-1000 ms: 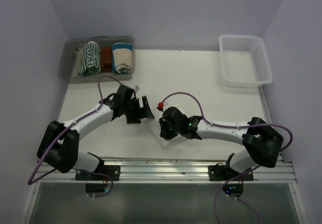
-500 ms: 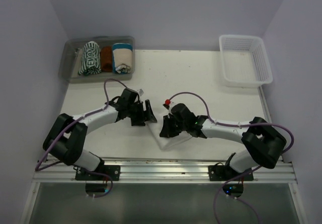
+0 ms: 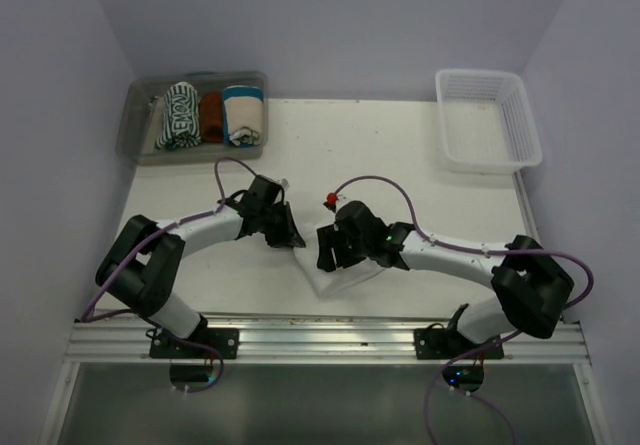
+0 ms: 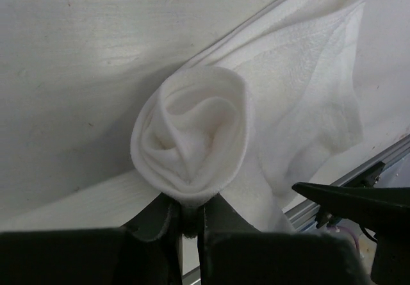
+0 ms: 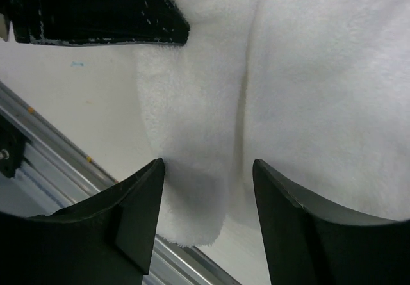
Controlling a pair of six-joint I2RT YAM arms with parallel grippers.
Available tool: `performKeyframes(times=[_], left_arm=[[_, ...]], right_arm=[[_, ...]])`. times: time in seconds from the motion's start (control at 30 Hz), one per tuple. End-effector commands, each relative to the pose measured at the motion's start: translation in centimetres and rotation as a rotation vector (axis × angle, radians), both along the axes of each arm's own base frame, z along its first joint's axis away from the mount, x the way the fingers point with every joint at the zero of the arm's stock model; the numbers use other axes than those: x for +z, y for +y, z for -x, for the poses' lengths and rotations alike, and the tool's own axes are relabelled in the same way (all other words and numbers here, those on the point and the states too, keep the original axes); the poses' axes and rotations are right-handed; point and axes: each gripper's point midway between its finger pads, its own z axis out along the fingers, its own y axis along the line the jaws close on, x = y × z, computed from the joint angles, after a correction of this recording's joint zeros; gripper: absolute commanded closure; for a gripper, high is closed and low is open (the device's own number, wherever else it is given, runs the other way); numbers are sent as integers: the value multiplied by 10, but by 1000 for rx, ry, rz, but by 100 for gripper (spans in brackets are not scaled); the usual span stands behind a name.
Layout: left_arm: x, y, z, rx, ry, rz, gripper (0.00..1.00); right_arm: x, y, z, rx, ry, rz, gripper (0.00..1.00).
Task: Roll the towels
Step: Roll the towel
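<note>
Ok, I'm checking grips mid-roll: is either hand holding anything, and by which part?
The left hand pinches the white towel by the outer edge of its rolled end. The right hand is open, holding nothing.

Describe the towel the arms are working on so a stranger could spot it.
Look at the near edge of the table, between the two arm bases. The white towel lies there, one end rolled into a spiral pinched by the left gripper. Unlike the three towels in the clear bin, it is plain white and outside it.
</note>
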Motion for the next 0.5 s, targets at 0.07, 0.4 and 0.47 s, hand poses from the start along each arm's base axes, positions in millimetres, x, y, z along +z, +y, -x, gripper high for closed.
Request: performKeyframes(times=[0.07,0.4,0.47], left_arm=[[12,10,-1,38,-9,-48,100],[9,15,3,66,13,-66,100],[7,15,4,63,23,-67,100]], right_arm=[[49,-15,-14,-9,-247,186,39],[66,16,16,93,-590,537,39],[66,21,25,128,-644,588,39]])
